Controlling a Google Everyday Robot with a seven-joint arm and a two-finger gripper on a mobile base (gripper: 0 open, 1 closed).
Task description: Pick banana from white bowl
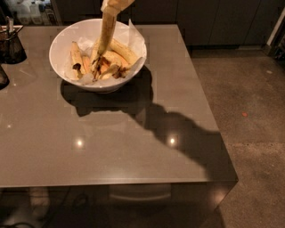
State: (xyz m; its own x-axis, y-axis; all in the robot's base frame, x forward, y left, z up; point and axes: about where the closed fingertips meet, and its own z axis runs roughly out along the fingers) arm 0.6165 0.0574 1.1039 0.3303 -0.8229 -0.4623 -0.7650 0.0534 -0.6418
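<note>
The white bowl (60, 67) stands at the back left of the grey table, lined with crinkled white paper. My gripper (115, 4) is just in view at the top edge, above the bowl. It is shut on the top end of the long pale banana (106, 33). The banana hangs nearly upright from it, with its dark lower tip still down among the other fruit in the bowl. Shorter yellow bananas (121, 50) and pieces lie around that tip.
A dark wire-mesh cup (10, 44) stands at the table's left edge, with another dark object (2, 76) in front of it. The table's right edge (205, 107) drops to a concrete floor (254, 111). Dark cabinets run along the back.
</note>
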